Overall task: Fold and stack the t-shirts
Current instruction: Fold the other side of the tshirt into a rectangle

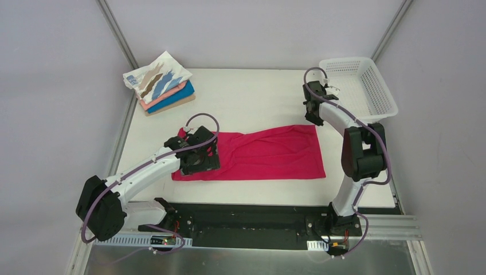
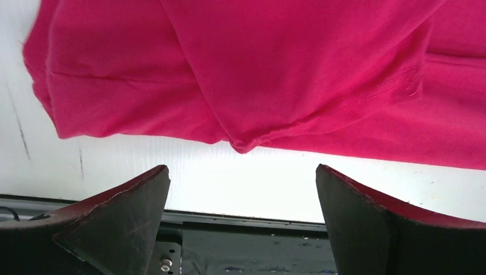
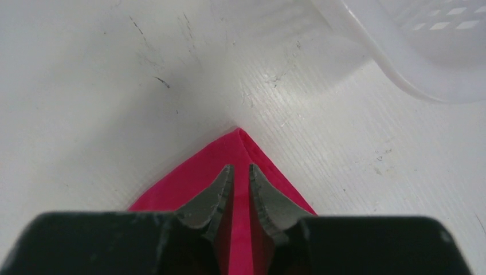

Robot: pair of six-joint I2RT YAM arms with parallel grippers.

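Crimson-pink shirt (image 1: 269, 152) lies flat on the white table (image 1: 252, 97), towards the near edge, folded into a long band running left to right. Its cloth is plain and matt, with soft diagonal creases across the middle. The right end is squared off and the left end is rumpled. In the left wrist view a stitched hem runs along a folded-over layer, and the near edge dips in a small pucker.

Left gripper (image 1: 198, 157) hovers over the band's left end, its fingers (image 2: 132, 200) spread wide with nothing between them. Right gripper (image 1: 313, 114) is at the band's far right corner. In its wrist view that corner comes to a neat point just beyond the fingertips, which stand a narrow slit apart with crimson showing in the gap. They do not pinch the cloth, which lies below them.

A stack (image 1: 166, 91) of folded shirts sits at the table's far left corner: a white shirt (image 1: 156, 77) with tan and blue streaks on top, then salmon, blue and tan layers beneath. A white mesh basket (image 1: 375, 80) stands at the far right corner, just beyond the right gripper.
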